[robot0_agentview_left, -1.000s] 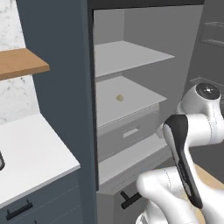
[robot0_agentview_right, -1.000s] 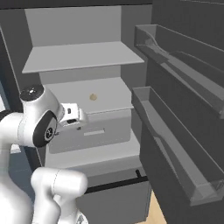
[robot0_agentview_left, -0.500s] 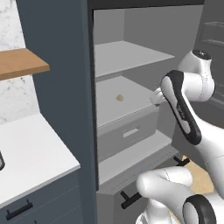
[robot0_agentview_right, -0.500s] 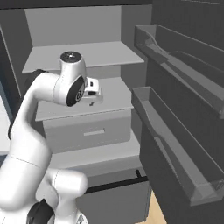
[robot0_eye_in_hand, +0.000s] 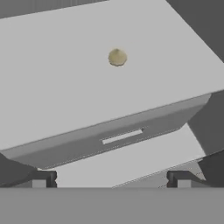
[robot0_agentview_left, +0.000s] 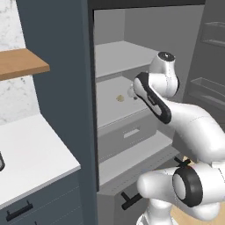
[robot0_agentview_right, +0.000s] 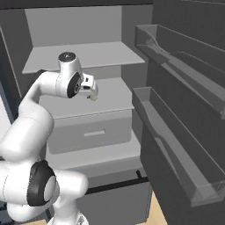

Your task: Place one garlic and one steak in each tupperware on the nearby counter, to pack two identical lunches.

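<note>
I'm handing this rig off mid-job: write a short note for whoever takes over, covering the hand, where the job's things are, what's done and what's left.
Hand: open, holding nothing, raised in front of the open grey fridge and aimed at its middle shelf.
Things: one small pale cream-beige garlic bulb lies alone on the flat grey shelf above the drawer, apart from the fingertips.
Done: nothing packed that these views show.
Left: grasp this garlic, carry it to a container on the counter, then fetch the second garlic and both steaks.
</note>
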Controlling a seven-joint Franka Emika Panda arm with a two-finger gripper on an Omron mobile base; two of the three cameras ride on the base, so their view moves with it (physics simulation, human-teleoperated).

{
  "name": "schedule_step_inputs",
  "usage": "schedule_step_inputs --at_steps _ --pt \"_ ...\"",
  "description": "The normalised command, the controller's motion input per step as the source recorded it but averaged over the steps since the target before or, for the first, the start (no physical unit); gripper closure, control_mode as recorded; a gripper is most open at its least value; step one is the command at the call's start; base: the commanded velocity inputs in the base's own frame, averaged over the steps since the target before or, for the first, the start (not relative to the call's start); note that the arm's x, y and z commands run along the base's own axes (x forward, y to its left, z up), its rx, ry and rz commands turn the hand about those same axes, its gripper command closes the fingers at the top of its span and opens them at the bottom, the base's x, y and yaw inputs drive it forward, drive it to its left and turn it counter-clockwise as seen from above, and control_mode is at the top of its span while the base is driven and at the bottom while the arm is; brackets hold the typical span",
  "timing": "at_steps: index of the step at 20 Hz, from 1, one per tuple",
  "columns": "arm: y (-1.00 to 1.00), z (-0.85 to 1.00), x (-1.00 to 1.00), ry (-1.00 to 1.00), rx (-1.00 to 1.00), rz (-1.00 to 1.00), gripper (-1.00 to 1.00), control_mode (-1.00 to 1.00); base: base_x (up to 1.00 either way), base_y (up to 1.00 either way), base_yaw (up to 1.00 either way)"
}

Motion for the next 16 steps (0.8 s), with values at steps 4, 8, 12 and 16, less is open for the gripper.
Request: schedule_step_inputs --at_steps 4,8,12,16 --pt "0.38 -0.61 0.49 -0.07 0.02 -0.01 -1.0 -1.0 0.0 0.0 0.0" --pt "-0.14 -0.29 0.26 -0.07 0.16 0.0 -1.0 -1.0 0.0 0.0 0.0" --pt "-0.33 -0.06 0.54 -0.02 0.13 0.0 -1.0 -1.0 0.0 0.0 0.0" --pt "-0.06 0.0 0.96 0.08 0.01 0.0 -1.0 -1.0 0.0 0.0 0.0"
